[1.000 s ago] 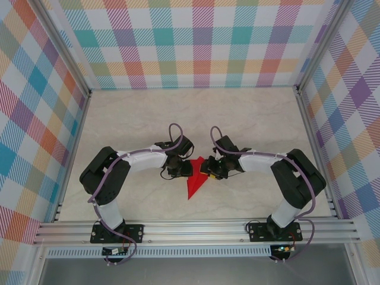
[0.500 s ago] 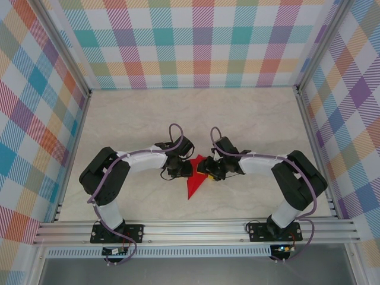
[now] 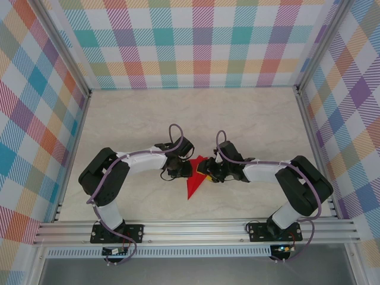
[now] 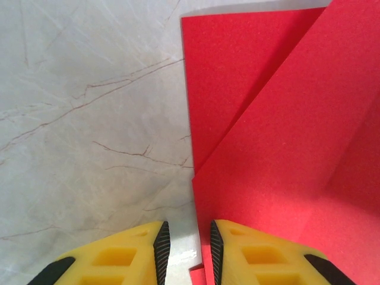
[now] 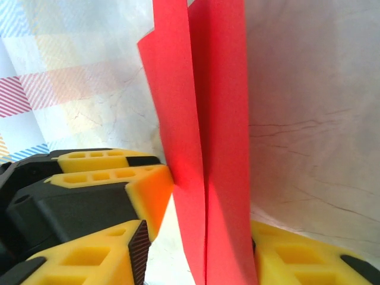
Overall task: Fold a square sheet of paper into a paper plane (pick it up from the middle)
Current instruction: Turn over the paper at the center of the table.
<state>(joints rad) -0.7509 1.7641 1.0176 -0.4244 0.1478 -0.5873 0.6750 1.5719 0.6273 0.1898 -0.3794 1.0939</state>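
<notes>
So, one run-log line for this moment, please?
phase: mid-fold; red paper: partly folded, flap raised; left jaws: narrow gap, at paper edge; right jaws: open, straddling flap

Folded red paper (image 4: 285, 148) on table (image 4: 89, 119); left gripper (image 4: 188, 231), narrowly parted, astride edge.

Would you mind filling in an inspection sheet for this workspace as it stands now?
Surface: pale marble-look table.
Job's things: red paper plane, partly folded, point toward the near edge.
Clutter: nothing seen.
Grippers: left gripper jaws slightly apart at the paper's edge; right gripper open, folded paper between its jaws.
Cables: purple cables looped along both arms.
Surroundings: plaid walls, aluminium frame.
</notes>
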